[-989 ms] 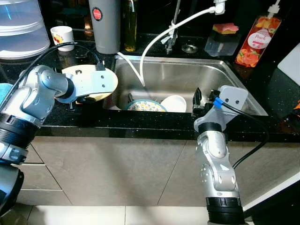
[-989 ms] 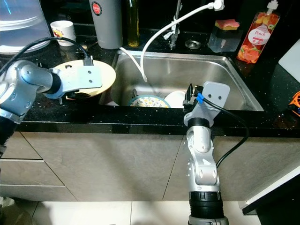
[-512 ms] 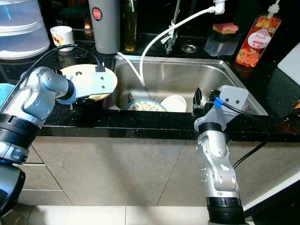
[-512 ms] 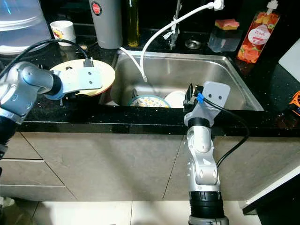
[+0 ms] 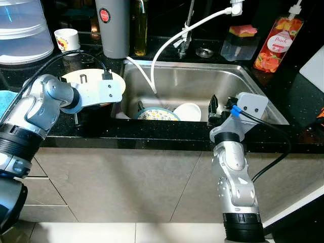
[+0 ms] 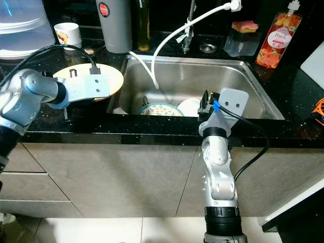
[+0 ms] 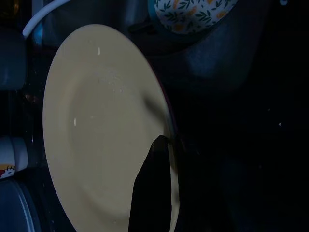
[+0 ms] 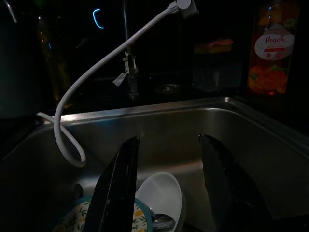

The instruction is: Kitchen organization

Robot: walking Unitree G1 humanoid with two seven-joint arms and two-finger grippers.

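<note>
Plate (image 5: pixel 88 81) movement is slight at most: over the last second the left gripper (image 7: pixel 159 159) has kept the yellow plate at nearly the same spot by the sink's left rim. In the left wrist view one black finger (image 7: pixel 153 193) lies across the plate's near edge, and the plate seems clamped there, though the second finger is hidden beneath it. The plate is now held tilted, its near edge raised above the counter just left of the sink (image 5: pixel 202 83), behind the left wrist. That suggests the plate is being held in place for now. The right gripper (image 8: pixel 166 186) has not shifted; it hovers at the sink's front edge with its fingers spread apart, above a patterned bowl (image 5: pixel 157 114) and a white bowl (image 5: pixel 188 111) that lie in the basin, probably next to be sorted.
</note>
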